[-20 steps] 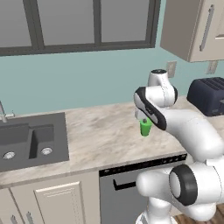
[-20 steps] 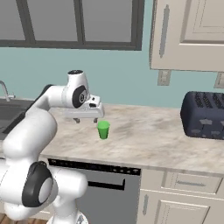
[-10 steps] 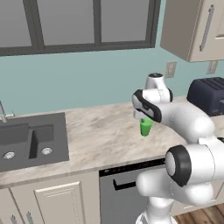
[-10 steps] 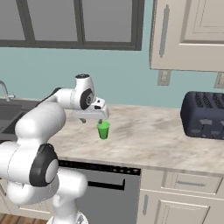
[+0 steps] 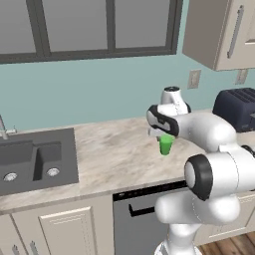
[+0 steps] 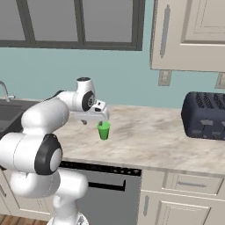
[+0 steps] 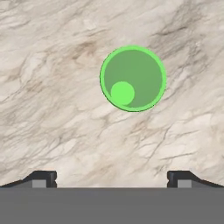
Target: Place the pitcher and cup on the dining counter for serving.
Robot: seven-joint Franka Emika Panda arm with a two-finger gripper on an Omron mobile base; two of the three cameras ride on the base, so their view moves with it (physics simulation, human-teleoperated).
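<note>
The small green cup [image 5: 166,144] [image 6: 103,130] stands upright on the marbled sink counter [image 5: 114,159], between the sink and the toaster. My gripper [image 5: 160,133] [image 6: 99,120] hangs just above it, pointing down, open, with nothing between its fingers. In the hand view I look straight down into the cup [image 7: 133,78], which sits ahead of the gripper [image 7: 111,177] and slightly right of its centre line. Both fingertips [image 7: 43,178] stand wide apart. The pitcher and the dining counter are out of view.
A dark sink [image 5: 35,162] with a faucet [image 5: 4,130] lies at the counter's left end. A dark toaster [image 5: 238,107] [image 6: 205,115] stands at the right. Wall cabinets [image 6: 189,35] hang above, and a dishwasher [image 5: 144,214] sits below the counter's front edge.
The arm has reached out farther from the base. The gripper has shifted slightly toward the cup and a little lower. The cup has not moved.
</note>
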